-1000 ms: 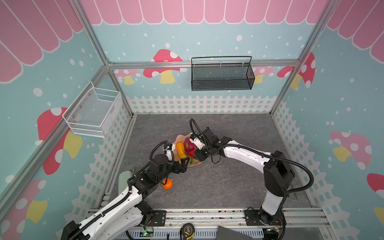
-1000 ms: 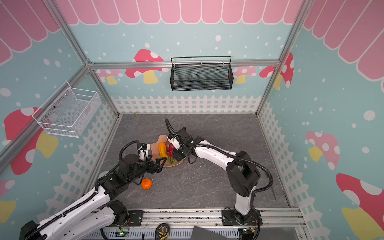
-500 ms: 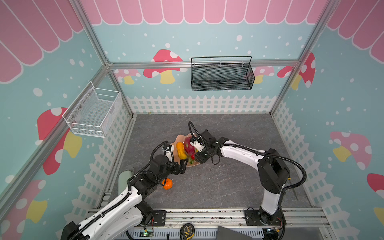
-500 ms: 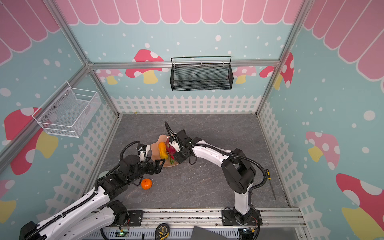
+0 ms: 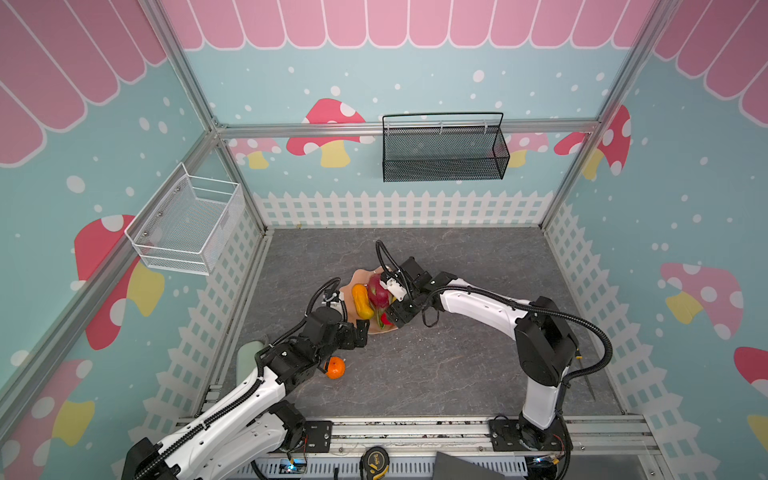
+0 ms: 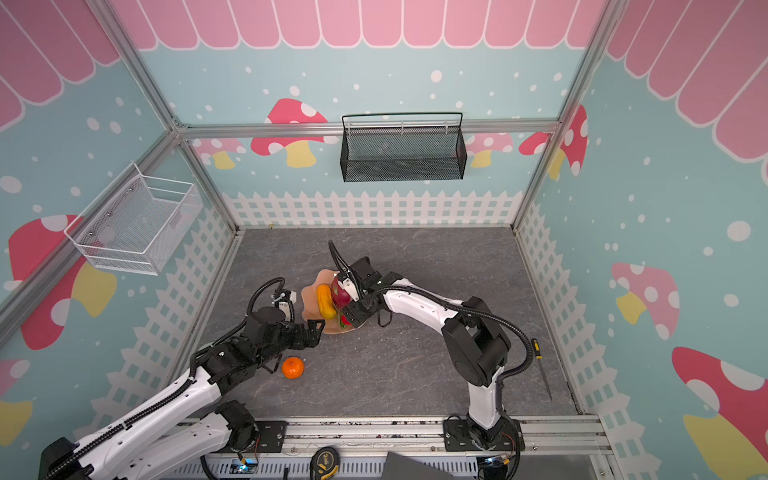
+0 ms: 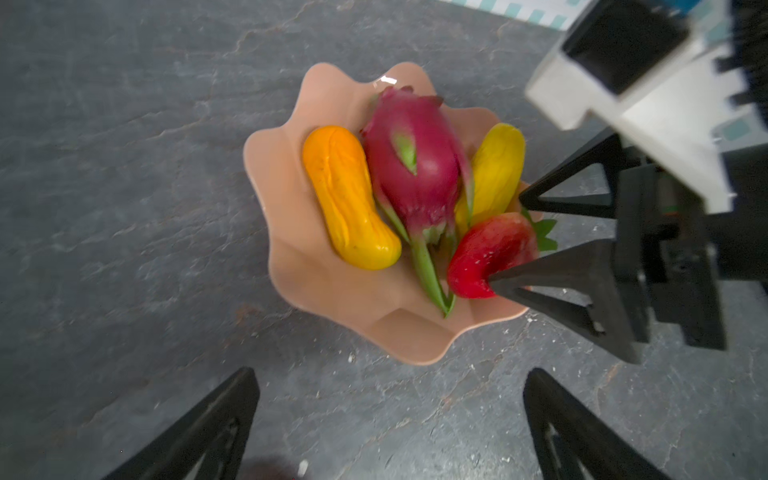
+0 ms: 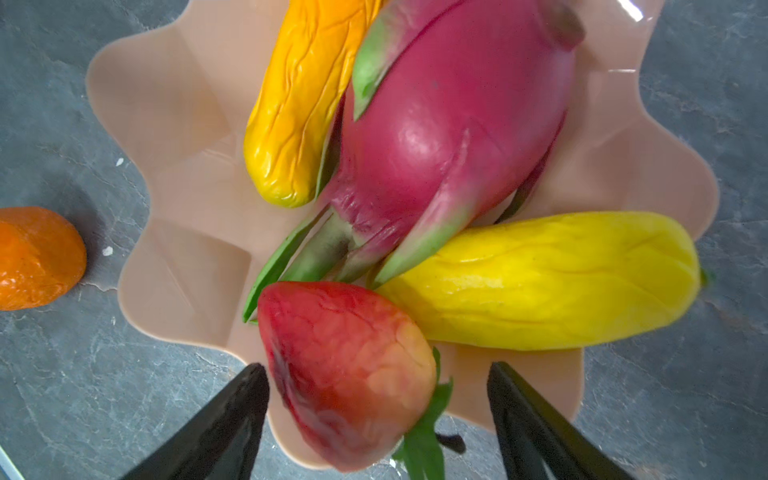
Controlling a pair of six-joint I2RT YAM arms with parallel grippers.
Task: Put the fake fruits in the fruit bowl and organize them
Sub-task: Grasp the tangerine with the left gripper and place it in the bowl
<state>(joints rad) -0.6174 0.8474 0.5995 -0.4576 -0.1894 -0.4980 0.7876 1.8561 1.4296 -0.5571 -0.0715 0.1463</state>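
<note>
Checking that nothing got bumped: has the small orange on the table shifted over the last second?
No. The small orange sits in the same spot on the grey floor, just as far from the front rail as before.

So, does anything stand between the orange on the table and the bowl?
No object lies on the table between the small orange and the fruit bowl. Only the open left gripper reaches over that gap, and the bowl's near side holds the strawberry.

dragon fruit (image 7: 411,166), mango (image 7: 349,199), yellow fruit (image 7: 496,170), strawberry (image 7: 490,257) lie in pink bowl (image 7: 332,291); orange (image 5: 335,368) outside it.
</note>
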